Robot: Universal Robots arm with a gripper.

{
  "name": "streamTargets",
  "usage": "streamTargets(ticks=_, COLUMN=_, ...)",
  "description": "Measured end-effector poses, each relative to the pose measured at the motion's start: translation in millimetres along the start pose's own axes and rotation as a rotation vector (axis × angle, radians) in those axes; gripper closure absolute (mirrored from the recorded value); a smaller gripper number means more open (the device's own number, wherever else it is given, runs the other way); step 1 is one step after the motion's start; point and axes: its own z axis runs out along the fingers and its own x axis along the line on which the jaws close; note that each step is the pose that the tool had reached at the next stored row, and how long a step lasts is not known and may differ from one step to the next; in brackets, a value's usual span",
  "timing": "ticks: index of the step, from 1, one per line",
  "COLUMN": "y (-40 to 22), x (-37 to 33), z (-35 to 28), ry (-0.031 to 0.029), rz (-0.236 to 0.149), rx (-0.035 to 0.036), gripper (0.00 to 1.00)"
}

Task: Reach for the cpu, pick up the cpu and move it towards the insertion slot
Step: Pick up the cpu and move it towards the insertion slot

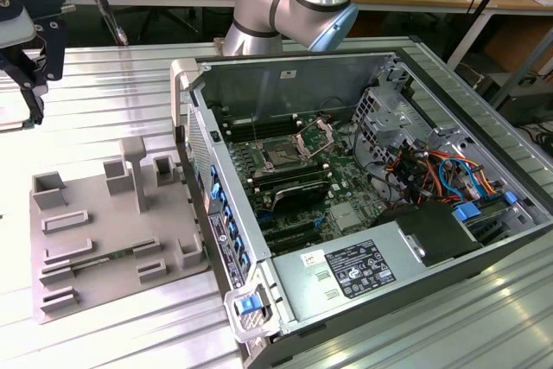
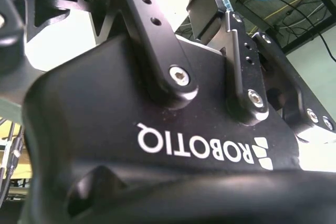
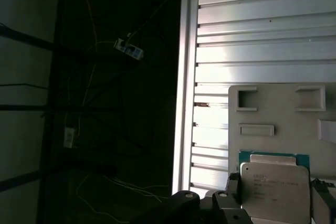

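The end effector [image 1: 33,97] hangs above the counter [image 1: 112,75], closed on the cpu [image 3: 275,184] and pinching its opposite edges. The insertion slot [image 1: 281,155] lies well apart, toward the exterior view's right, beyond the grey tray [image 1: 104,239], inside the open computer case [image 1: 285,84].

Shiny metal cpu [image 3: 275,186] top, matt grey plastic tray [image 1: 102,213], glossy ribbed alu table [image 1: 112,84].
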Motion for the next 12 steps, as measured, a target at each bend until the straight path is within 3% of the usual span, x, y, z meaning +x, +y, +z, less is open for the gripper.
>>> streamTargets(ticks=12, y=0.3, x=0.0, z=-5.4, ry=-0.0001, rz=0.000, rx=-0.0002, gripper=0.45)
